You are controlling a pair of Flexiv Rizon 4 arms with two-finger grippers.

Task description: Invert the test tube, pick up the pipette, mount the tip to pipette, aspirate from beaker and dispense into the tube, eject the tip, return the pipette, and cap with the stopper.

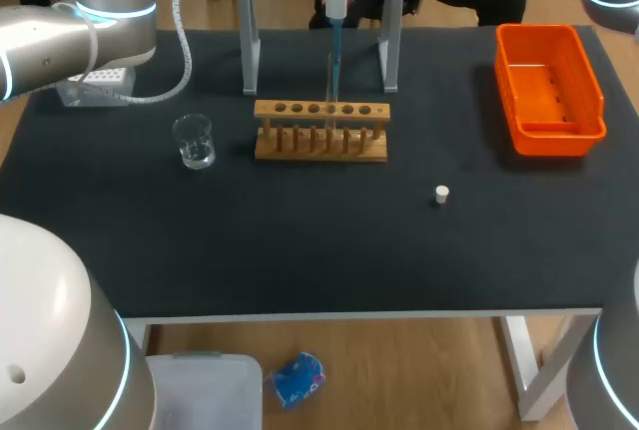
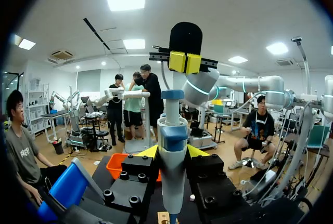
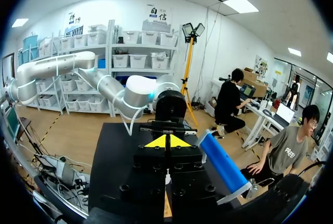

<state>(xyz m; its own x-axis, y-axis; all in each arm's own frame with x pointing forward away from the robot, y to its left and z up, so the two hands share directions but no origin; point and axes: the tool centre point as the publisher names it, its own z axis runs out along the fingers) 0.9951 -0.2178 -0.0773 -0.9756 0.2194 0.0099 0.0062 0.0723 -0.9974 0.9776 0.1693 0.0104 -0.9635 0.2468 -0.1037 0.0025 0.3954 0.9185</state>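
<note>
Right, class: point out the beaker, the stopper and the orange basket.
beaker (image 1: 194,141): head view, its glass wall.
stopper (image 1: 442,192): head view, its top.
orange basket (image 1: 561,132): head view, its near rim.

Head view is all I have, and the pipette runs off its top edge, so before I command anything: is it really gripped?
Observer: Yes. The left wrist view shows the left pincer with a yellow tip on each side of the pipette, both touching its body.
Operator: And the other arm's? I can't find it.
Observer: The right pincer hangs beyond the pipette, facing the left pincer. Its yellow tips are pressed together, shut.
</note>
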